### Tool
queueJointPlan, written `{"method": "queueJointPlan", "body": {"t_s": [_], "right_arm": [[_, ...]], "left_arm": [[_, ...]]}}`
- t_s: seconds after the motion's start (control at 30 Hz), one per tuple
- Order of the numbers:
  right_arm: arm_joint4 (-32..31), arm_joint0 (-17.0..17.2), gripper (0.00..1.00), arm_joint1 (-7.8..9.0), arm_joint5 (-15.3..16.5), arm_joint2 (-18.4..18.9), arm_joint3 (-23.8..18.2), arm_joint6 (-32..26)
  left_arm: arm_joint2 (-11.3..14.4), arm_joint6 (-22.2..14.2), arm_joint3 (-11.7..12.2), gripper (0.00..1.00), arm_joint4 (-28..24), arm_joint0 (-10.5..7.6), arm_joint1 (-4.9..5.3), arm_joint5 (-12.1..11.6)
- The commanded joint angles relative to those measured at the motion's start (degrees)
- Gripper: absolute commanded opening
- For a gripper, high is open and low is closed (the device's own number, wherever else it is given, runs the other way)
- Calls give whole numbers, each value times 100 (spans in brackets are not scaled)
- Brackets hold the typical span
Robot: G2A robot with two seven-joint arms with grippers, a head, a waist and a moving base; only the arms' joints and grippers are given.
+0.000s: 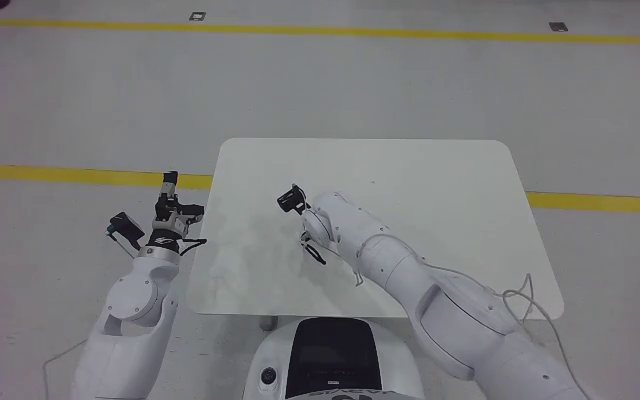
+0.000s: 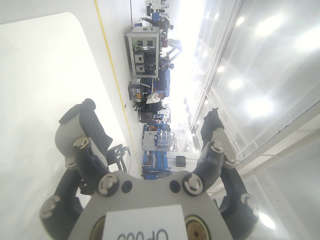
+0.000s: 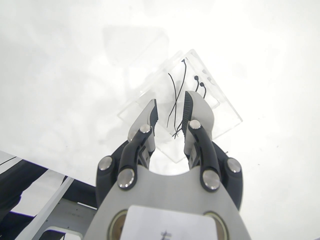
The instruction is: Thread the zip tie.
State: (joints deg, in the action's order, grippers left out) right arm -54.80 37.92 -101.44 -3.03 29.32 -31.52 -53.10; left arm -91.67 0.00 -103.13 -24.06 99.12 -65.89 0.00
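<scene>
Several black zip ties [image 3: 179,93] lie loose and crossed in a clear plastic tray [image 3: 226,112] on the white table [image 1: 430,200]. My right gripper [image 3: 172,106] hangs open just above them, one finger on each side of the crossed ties, with nothing held. In the top view the right arm's wrist [image 1: 318,222] stands over the table's near-left part and hides the tray. My left gripper [image 2: 150,118] is open and empty, held in the air beside the table's left edge [image 1: 178,197].
The white table [image 2: 37,76] has a rounded corner next to the left gripper. A yellow floor line [image 1: 580,200] runs behind and beside the table. Bare tabletop stretches to the right and far side of the right arm.
</scene>
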Motion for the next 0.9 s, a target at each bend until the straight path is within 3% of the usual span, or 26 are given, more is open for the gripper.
{"method": "queueJointPlan", "body": {"t_s": [0.0, 0.1, 0.57, 0.73, 0.87], "right_arm": [[17, -29, 22, -45, 29, -3, 113, 15], [40, -70, 18, -114, 72, -6, 270, 47], [100, -212, 17, -385, 210, -1, 874, 178], [95, -250, 0, -459, 224, 6, 1021, 212], [80, -277, 0, -509, 224, 14, 1116, 246]], "left_arm": [[0, 0, 0, 100, 0, 0, 0, 0], [0, 0, 0, 100, 0, 0, 0, 0], [0, 0, 0, 100, 0, 0, 0, 0], [0, 0, 0, 100, 0, 0, 0, 0], [0, 0, 0, 100, 0, 0, 0, 0]]}}
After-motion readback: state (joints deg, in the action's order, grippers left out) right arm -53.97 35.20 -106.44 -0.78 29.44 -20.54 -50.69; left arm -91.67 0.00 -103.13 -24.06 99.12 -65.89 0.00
